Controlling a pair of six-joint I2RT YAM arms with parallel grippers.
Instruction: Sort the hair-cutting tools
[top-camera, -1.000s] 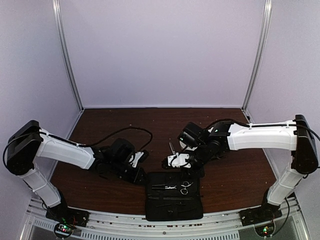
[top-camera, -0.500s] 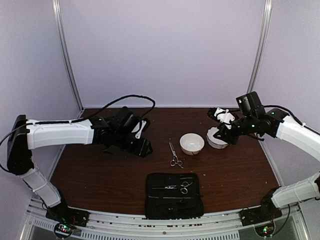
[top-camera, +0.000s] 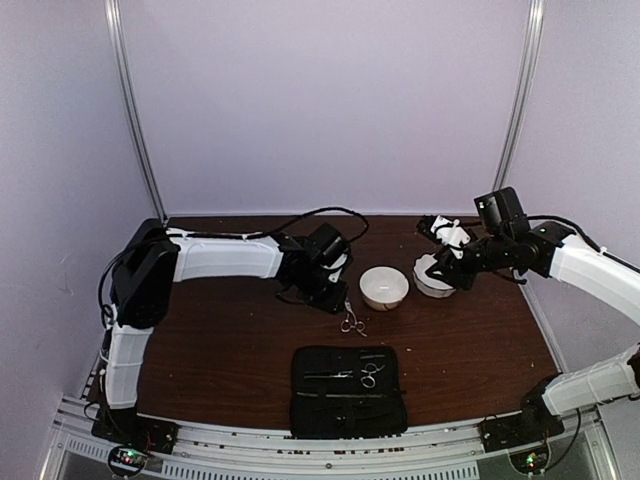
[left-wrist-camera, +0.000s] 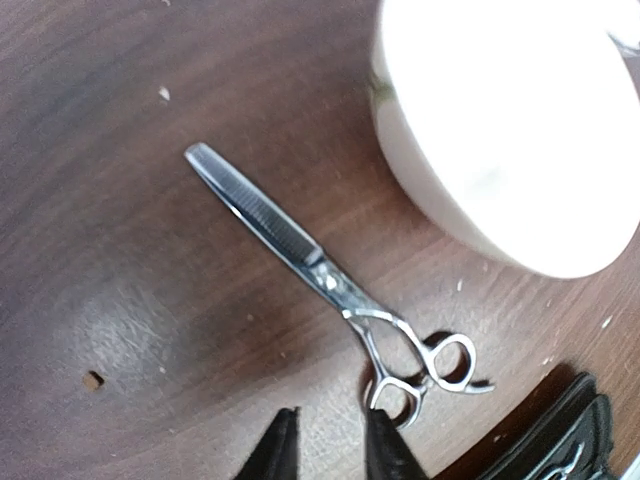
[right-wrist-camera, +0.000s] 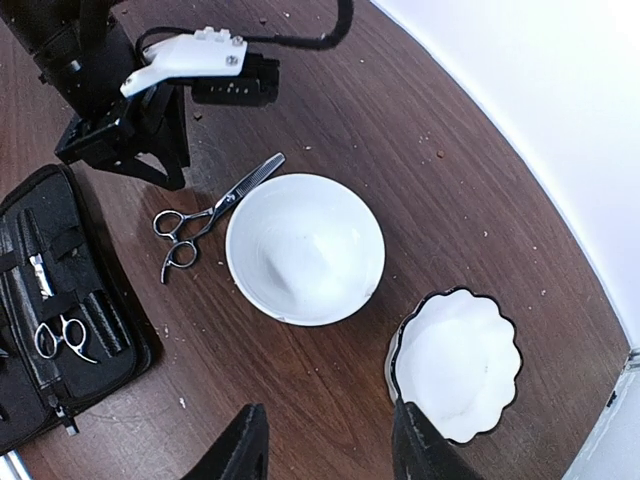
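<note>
The left fingers (left-wrist-camera: 283, 450) hang low over the table (left-wrist-camera: 120, 300), set narrow with nothing between them. The loose scissors (left-wrist-camera: 290, 238) lie flat just ahead of them, ring handles nearest, one ring close beside a fingertip, and the toothed blade points away. Past the handles and off to one side sits the round bowl (left-wrist-camera: 500, 130), near the scissors but apart from them. A corner of the black case (left-wrist-camera: 560, 440) shows just beside the fingers.

The right fingers (right-wrist-camera: 243, 445) are spread wide and empty, high over the table. The scalloped bowl (right-wrist-camera: 455, 365) is just ahead of one fingertip and the round bowl further on. A second pair (right-wrist-camera: 60, 338) lies in the open case, well off to the side of them.

It looks to me as if the pick-up of the loose scissors is in hand, with the grip not yet made. The next move, I'd judge, calls for easing forward until the fingers straddle the shank by the rings, then dropping to the wood and closing. Metal that thin and flat could slip out
</note>
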